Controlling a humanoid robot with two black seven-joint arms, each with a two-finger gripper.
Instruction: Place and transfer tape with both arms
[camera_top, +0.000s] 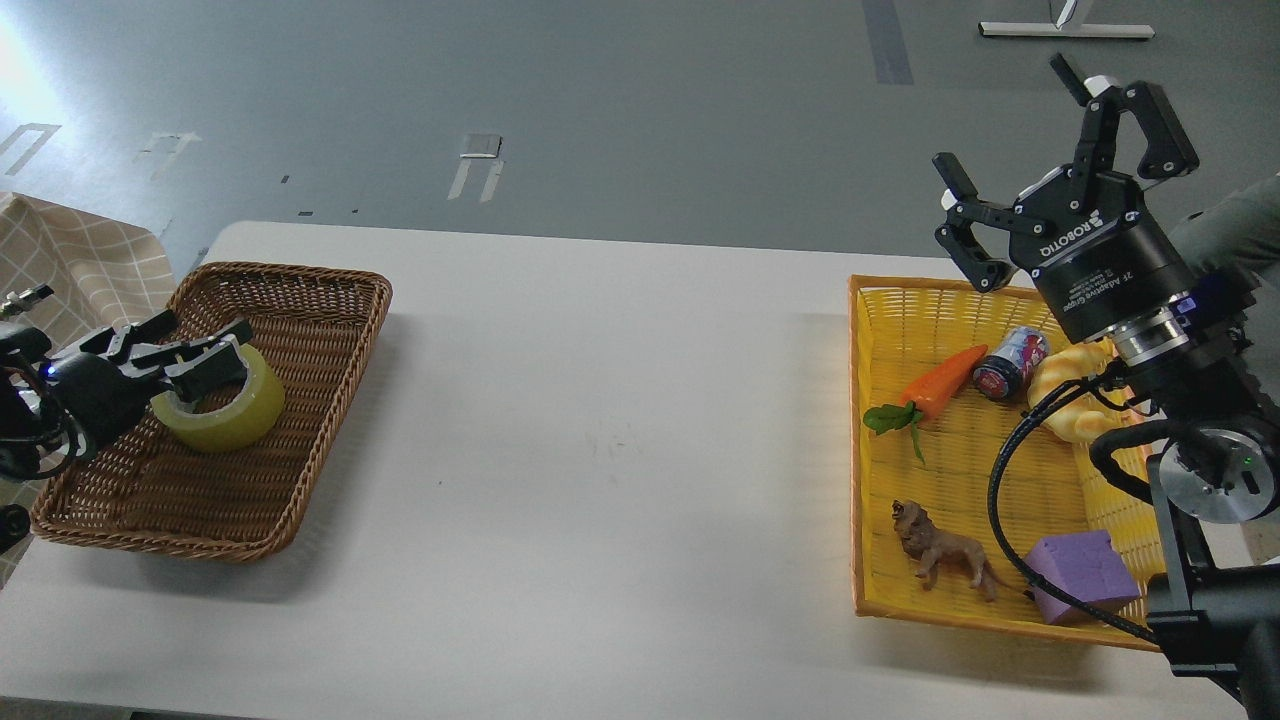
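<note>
Tape (222, 408) is sitting in the brown wicker basket (330, 300), the left gripper (205, 358) pinching its rim. The right gripper (1050, 170) is hanging spread above the yellow basket (870, 450). Lifting straight up is looking wisest, clearing the weave.

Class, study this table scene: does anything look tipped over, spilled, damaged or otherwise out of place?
Only one thing: the can in the yellow basket lies on its side, between the carrot and the bread toy. Nothing looks spilled or broken. The tape sits in the brown basket, held by the left gripper.
</note>
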